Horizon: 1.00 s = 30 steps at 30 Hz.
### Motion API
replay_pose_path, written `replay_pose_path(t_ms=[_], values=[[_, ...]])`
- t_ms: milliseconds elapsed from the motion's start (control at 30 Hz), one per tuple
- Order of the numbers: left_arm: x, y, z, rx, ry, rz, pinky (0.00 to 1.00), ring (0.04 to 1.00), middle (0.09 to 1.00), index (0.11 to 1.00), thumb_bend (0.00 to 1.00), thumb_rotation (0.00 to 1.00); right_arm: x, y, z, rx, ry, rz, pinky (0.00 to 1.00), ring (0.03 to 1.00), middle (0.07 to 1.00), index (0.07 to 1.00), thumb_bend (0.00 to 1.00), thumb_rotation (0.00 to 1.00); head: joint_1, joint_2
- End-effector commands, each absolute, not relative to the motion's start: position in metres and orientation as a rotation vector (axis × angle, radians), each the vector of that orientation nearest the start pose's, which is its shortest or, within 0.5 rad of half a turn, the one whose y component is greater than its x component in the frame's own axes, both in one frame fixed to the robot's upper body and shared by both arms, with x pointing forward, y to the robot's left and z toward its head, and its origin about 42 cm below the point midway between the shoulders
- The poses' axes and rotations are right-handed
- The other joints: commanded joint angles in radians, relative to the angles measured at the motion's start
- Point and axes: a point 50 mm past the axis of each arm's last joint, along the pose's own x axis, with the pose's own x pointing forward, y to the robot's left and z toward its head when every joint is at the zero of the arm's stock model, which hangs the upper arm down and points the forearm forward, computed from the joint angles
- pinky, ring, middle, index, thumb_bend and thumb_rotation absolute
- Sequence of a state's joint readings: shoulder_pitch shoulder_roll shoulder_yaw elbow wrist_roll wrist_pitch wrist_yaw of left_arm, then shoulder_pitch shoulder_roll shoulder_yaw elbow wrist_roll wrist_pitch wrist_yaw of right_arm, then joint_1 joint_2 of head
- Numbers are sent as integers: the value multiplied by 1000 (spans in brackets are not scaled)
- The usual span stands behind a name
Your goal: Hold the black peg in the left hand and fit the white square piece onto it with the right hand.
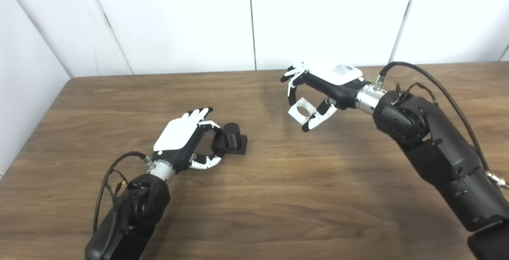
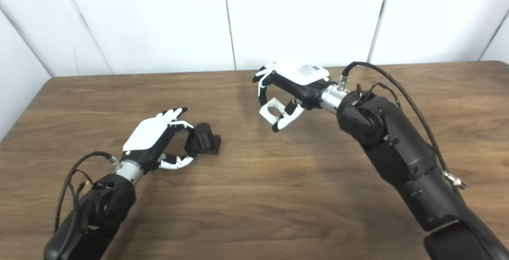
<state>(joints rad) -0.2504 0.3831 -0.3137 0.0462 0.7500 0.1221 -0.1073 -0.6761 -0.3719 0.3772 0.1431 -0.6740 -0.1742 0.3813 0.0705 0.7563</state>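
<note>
Left eye view has the left hand (image 1: 181,138), at seven o'clock, fingers curled about the peg (image 1: 232,137) resting on the bench (image 1: 278,180), while right eye view shows the right hand (image 2: 292,81), at one o'clock, pinching the white piece (image 2: 271,111) aloft.

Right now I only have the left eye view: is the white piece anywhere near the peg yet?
Observer: No. The right eye view agrees: the white square piece, held in the right hand, is well apart from the black peg, with bare wood between them.
Operator: Does the table end past the right arm?
Observer: Yes. The right eye view shows the far right corner of the table, which your view cuts off.
Operator: Is the left hand gripping?
Observer: The left hand curls finger and thumb to the peg, which rests on the table. Whether they pinch it, I cannot tell.
</note>
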Motion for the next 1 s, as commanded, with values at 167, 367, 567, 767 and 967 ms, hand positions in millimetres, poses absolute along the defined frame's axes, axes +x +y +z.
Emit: replay_pose_path(t_ms=[167, 367, 567, 767, 967], values=[[354, 242, 129, 1231, -38, -304, 1000, 1000, 996, 647, 740, 206, 443, -143, 304, -1229, -646, 606, 919, 910, 833, 483, 520, 144, 23, 3], [354, 238, 130, 1233, -39, -304, 1000, 1000, 997, 647, 736, 213, 439, -125, 308, -1203, -668, 638, 927, 911, 829, 482, 520, 143, 33, 3], [354, 235, 129, 1227, -44, -301, 1000, 1000, 998, 650, 735, 211, 437, -111, 312, -1201, -692, 645, 925, 905, 827, 482, 521, 141, 41, 3], [354, 232, 128, 1225, -44, -304, 1000, 1000, 999, 645, 737, 211, 438, -102, 318, -1186, -713, 652, 938, 905, 826, 481, 522, 140, 46, 1], [354, 230, 128, 1220, -44, -299, 1000, 1000, 996, 646, 737, 205, 443, -97, 322, -1174, -728, 662, 944, 905, 827, 481, 521, 142, 54, 0]])
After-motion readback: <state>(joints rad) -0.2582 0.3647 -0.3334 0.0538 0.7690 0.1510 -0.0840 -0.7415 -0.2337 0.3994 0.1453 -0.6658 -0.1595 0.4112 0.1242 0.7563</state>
